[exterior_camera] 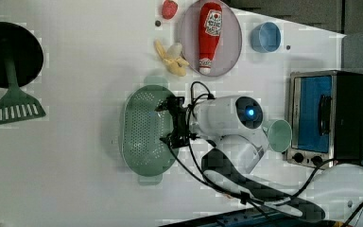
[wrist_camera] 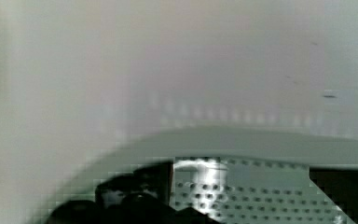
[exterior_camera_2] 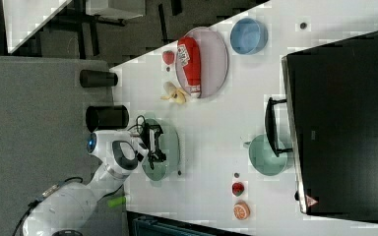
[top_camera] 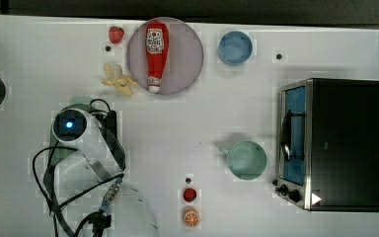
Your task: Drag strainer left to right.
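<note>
The strainer (exterior_camera: pixel 144 130) lies on the white tabletop (exterior_camera: pixel 75 156), its holed bowl facing up, in the middle of the left view and toward the top view's left, where the arm covers most of it. In the right view the strainer (exterior_camera_2: pixel 167 147) sits near the tabletop's edge, below the banana (exterior_camera_2: pixel 173 94) and the plate (exterior_camera_2: pixel 211 61).

The gripper (exterior_camera: pixel 170 124) hangs over the strainer's rim on the left view's right side, with its fingers (exterior_camera: pixel 166 106) spread wide, one near each end of that rim stretch; they hold nothing. Whether a finger touches the plastic cannot be told. In the wrist view the strainer's pale rim (wrist_camera: pixel 242 144) curves across with the holed wall (wrist_camera: pixel 242 191) below it.

Away from the strainer, a ketchup bottle (top_camera: pixel 155 54) lies on the purplish plate (top_camera: pixel 185 59), with a peeled banana (top_camera: pixel 117 80) just beside the plate and a strawberry (top_camera: pixel 116 33) near its upper edge. A blue cup (top_camera: pixel 235 47) stands at the top view's upper right of the plate. A mint-green cup (top_camera: pixel 246 159) stands just beside the toaster oven (top_camera: pixel 333 143). A small red fruit (top_camera: pixel 189 194) and an orange slice (top_camera: pixel 191 217) lie near the top view's bottom edge. In the left view a green spatula (exterior_camera: pixel 16 101) rests against a black pan (exterior_camera: pixel 9 52), well apart from the strainer.
</note>
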Available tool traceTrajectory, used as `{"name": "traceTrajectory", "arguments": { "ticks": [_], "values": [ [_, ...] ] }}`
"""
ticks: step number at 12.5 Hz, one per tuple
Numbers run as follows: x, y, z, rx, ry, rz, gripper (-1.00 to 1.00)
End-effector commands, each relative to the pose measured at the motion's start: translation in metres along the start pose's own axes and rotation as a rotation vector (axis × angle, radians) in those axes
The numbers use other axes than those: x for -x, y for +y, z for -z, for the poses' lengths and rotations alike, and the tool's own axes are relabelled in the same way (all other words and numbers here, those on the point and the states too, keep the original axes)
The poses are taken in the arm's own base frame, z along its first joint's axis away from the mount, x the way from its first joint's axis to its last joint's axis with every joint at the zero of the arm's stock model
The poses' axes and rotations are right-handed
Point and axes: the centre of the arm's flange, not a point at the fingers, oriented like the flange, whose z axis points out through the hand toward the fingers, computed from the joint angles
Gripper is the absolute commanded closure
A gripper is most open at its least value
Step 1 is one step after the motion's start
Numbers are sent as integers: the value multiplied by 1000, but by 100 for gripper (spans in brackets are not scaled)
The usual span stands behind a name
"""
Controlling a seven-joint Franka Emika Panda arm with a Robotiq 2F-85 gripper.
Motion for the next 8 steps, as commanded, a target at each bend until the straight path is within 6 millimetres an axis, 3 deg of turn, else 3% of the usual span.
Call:
{"name": "traceTrajectory", "arguments": {
  "ticks": [1,8],
  "values": [
    [-17,-2,11,-28,15,-62,-100],
    [-82,5,21,-30,65,-83,-100]
  ]
}}
